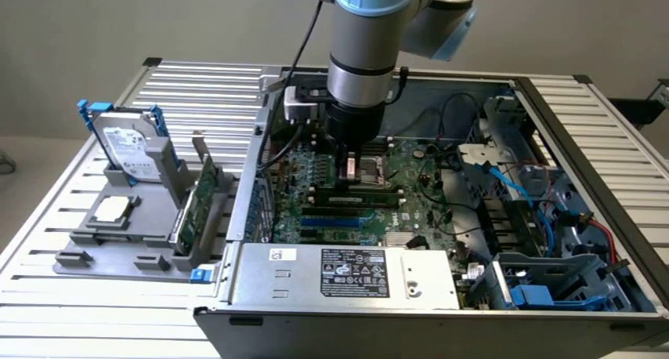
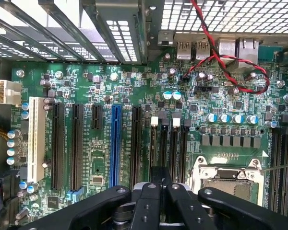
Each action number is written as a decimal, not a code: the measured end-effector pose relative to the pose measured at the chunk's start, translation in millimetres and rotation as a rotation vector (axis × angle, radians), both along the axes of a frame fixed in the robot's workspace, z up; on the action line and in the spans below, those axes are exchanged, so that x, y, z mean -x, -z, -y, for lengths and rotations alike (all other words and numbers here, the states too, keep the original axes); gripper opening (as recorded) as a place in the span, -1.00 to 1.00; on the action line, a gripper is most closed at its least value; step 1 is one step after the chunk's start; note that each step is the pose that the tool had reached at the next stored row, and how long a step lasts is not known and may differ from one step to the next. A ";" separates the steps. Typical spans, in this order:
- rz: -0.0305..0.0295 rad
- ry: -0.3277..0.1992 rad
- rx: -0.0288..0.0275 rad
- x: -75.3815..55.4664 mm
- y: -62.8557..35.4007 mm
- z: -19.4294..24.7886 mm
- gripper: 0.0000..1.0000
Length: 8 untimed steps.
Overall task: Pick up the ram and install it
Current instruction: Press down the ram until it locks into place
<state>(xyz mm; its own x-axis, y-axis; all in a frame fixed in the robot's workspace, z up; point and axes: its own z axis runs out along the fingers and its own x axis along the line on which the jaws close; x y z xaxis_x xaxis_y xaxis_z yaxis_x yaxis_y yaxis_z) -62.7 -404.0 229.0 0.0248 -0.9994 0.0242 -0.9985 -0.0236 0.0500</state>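
Open PC case (image 1: 313, 328) sits on slatted table (image 1: 209, 85), taking up the mid and the exterior view's right part. The arm comes straight down into the case, w/ a black cable (image 1: 303, 45) hanging beside it. Gripper (image 1: 352, 171) is low over the motherboard (image 1: 428, 210), just beside the CPU socket (image 1: 368, 168).

Obstacles nearby: the case wall toward the exterior view's left, the PSU box (image 1: 356, 274) at the case's near edge, and the drive bay w/ blue cables (image 1: 512, 188) toward the exterior view's right.

Wrist view: gripper (image 2: 161, 179) hangs above the black memory slots (image 2: 177, 143), between the blue slot (image 2: 115, 143) and the socket (image 2: 228, 179). A white slot (image 2: 37, 139) lies further out, and a red/black twisted wire (image 2: 225, 60) loops near the rear ports.

Grey tray (image 1: 99, 245) at the table's edge on the exterior view's left holds:
- a silver hard drive (image 1: 131, 147) w/ blue rails, upright
- a tall green expansion card (image 1: 197, 206), upright
- a square chip (image 1: 112, 210), flat

Ram (image 1: 361, 190): long thin green/dark strip along the slot row, directly under the gripper. Can't tell if it's seated or gripped. Pincer state: shut.
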 end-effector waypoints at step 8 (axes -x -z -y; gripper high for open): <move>0.0001 0.000 0.0000 0.0 2.8 0.0 -0.79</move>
<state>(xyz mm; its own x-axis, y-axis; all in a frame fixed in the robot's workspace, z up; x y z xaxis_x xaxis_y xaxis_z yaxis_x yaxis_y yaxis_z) -62.7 -404.0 226.3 0.0248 -0.9994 0.0242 -0.9985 -0.0235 0.0499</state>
